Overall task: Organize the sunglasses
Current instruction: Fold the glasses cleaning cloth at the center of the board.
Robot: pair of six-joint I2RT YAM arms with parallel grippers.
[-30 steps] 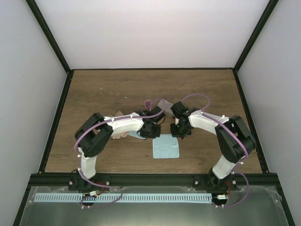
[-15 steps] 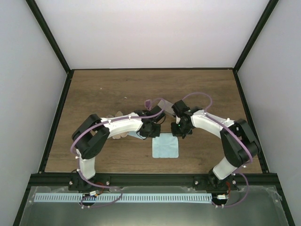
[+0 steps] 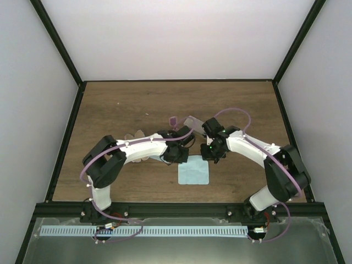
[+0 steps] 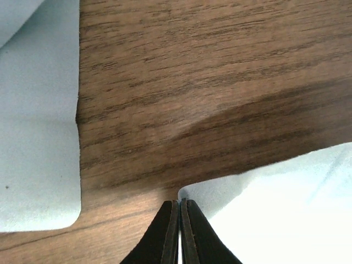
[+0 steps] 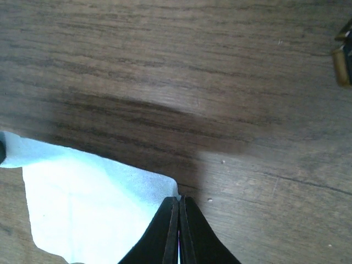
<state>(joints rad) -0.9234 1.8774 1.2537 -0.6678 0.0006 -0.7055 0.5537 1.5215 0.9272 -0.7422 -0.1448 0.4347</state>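
Currently only one pair of sunglasses [image 3: 173, 119] is identifiable: the purple-pink tinted pair, in the centre of the overhead frame, lying on the table [image 3: 121, 104] just above the left arm's wrist, not held by either arm. A translucent grey case [image 3: 192, 121] sits just to its right, close to it; contact can't be judged from above. A black wire-framed pair can't be made out in any view. Lower in the frame, a light blue cloth [image 3: 193, 171] lies flat between the two wrists, which lean in from either side over its upper corners. Left gripper [image 4: 180, 204]: fingers pressed together, tips right at a corner of the pale cloth in the lower right of its wrist view. Whether any fabric is caught between them, can't tell. A second light blue cloth [image 4: 38, 137] fills the left side of that view, with bare wood between the two. Right gripper [image 5: 179, 201]: fingers also pressed together, tips touching a corner of the cloth, which spreads toward the lower left of that view; again can't tell if it's pinched. A small brown-gold object [image 5: 344, 60] is cut off at the upper right edge there, unidentifiable. A pinkish case [image 3: 137, 135] shows left of centre overhead, partly hidden under the left arm.
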